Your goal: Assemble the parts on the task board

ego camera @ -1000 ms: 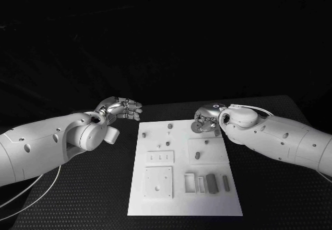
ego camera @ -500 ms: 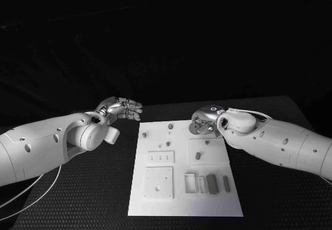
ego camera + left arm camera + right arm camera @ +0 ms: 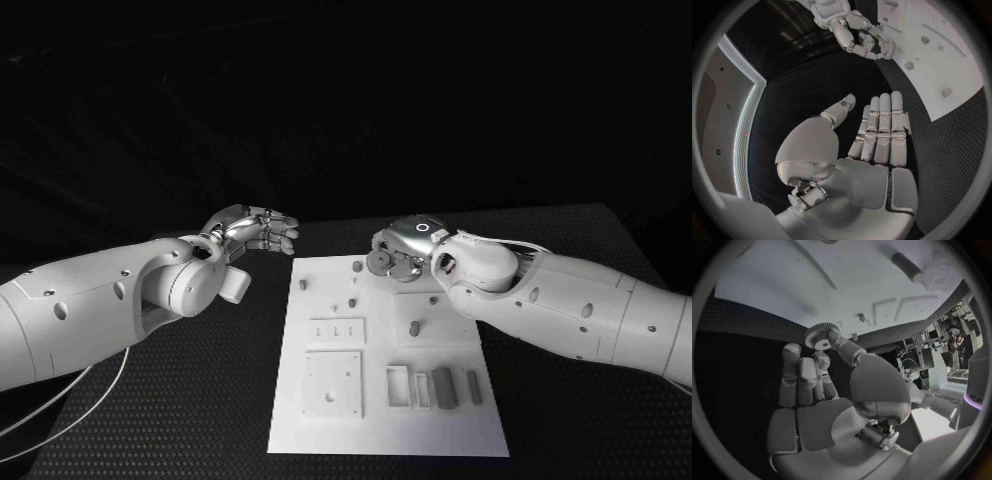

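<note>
- Your right hand [image 3: 397, 250] pinches a small gear [image 3: 821, 337] over the far end of the task board [image 3: 387, 425].
- Your left hand [image 3: 870, 135] holds nothing, fingers straight, beside the board.

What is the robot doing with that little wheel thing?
The robot's right hand pinches a small gear between thumb and finger and holds it over the far end of the white task board. Its left hand holds nothing, fingers out straight, off the board's left side. A few more small parts lie on the board; two grey blocks lie near its near end.
</note>
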